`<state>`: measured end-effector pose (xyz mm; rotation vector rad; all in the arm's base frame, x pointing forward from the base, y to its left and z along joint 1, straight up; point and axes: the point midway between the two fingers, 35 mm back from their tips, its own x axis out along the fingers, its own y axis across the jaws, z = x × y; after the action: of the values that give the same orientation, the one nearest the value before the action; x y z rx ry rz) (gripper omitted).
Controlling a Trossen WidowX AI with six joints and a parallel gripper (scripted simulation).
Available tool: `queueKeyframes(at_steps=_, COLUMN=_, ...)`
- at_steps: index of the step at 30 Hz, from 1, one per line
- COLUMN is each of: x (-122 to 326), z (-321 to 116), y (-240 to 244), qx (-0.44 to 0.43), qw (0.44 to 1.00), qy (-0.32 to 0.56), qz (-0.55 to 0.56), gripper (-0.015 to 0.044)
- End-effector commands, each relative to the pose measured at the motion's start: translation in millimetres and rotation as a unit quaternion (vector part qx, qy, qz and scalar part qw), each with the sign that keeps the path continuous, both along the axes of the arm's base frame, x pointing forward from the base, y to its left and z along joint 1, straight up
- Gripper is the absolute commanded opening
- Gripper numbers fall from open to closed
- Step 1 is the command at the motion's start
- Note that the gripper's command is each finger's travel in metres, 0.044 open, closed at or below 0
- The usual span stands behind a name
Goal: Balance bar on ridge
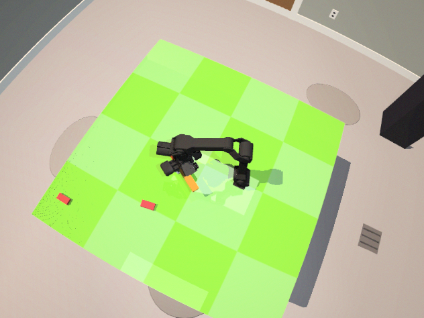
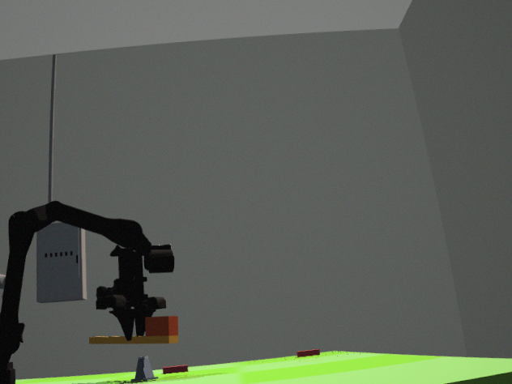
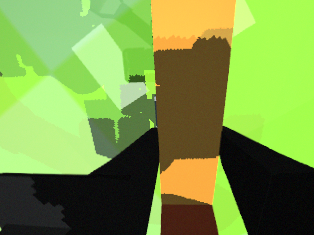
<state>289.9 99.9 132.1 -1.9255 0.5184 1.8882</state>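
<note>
Above the partly hidden ridge [image 2: 143, 369], the gripper [image 2: 133, 338] [image 3: 187, 134] grips the orange bar [image 1: 190, 182] [image 2: 108, 339] [image 3: 192, 98].

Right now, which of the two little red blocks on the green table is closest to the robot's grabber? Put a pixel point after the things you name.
The red block [image 1: 147, 204] [image 2: 175, 369] nearer the gripper [image 1: 182, 174] [image 2: 133, 339] [image 3: 187, 134]; the other red block [image 1: 63, 198] [image 2: 308, 353] lies by the table's corner.

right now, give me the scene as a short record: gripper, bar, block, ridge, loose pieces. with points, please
gripper: shut on the orange bar, fingers pointing down [image 1: 187, 171] [image 2: 133, 338] [image 3: 190, 142]
orange bar [image 1: 190, 182] [image 2: 115, 339] [image 3: 192, 8]: near level, raised above the table [image 1: 212, 254] [image 2: 342, 371]
red-orange block [image 2: 158, 326] [image 3: 189, 220]: on top of the bar, at one end
grey ridge [image 2: 144, 369]: standing on the table, below the bar, gap between them
loose pieces: two small red blocks [image 1: 147, 204] [image 2: 175, 369] lying on the table, apart
</note>
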Motion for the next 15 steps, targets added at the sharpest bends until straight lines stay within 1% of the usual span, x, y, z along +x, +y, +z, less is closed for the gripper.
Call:
queueKeyframes(at_steps=1, x=-0.7, z=-6.0, y=-1.1, qx=-0.001, qw=1.0, qy=-0.001, qz=0.003, gripper=0.0)
queueKeyframes(at_steps=15, x=-1.8, z=-23.8, y=-3.2, qx=-0.001, qw=1.0, qy=-0.001, qz=0.004, gripper=0.0)
